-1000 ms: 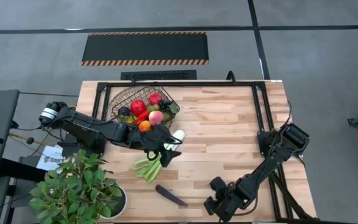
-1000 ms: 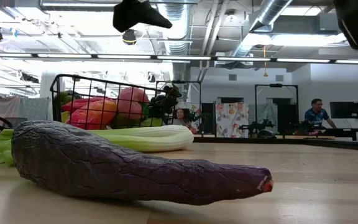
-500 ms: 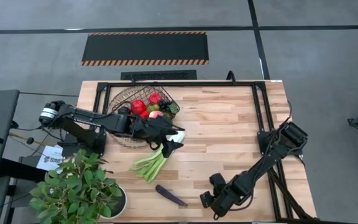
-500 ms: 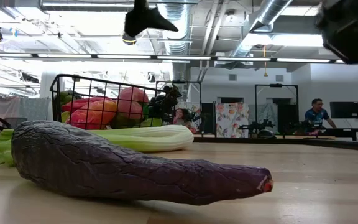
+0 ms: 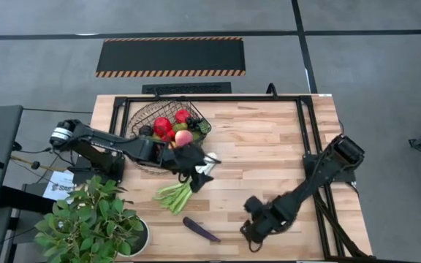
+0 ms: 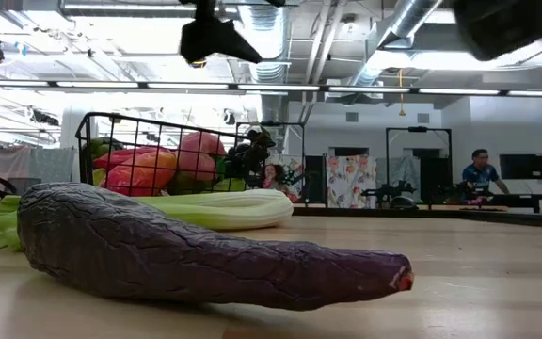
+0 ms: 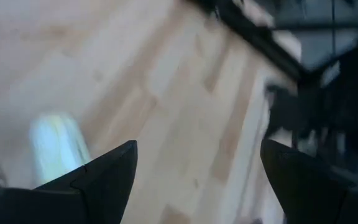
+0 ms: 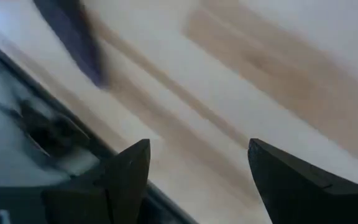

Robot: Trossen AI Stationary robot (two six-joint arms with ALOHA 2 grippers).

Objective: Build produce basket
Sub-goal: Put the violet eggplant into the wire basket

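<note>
The dark wire basket (image 5: pixel 146 120) stands at the far left, holding red apples, a peach and other produce (image 5: pixel 172 128). A long green-white celery stalk (image 5: pixel 175 193) lies on the table in front of it; its pale end (image 7: pixel 58 146) shows in the left wrist view. My left gripper (image 5: pixel 200 168) hovers open above that pale end, touching nothing. A purple aubergine (image 5: pixel 201 229) lies near the front edge. My right gripper (image 5: pixel 249 231) stands open just right of the aubergine (image 8: pixel 73 37), above the table, with nothing between its fingers.
A leafy potted plant (image 5: pixel 86 225) stands at the near left corner. A black frame (image 5: pixel 218 99) runs along the far edge and the right side. Bare wood (image 5: pixel 269 153) spreads across the middle and right of the table.
My left gripper has barely moved, staying over the celery's pale end. My right gripper has gone toward the far edge and risen slightly, staying open. The celery and the aubergine have not moved.
</note>
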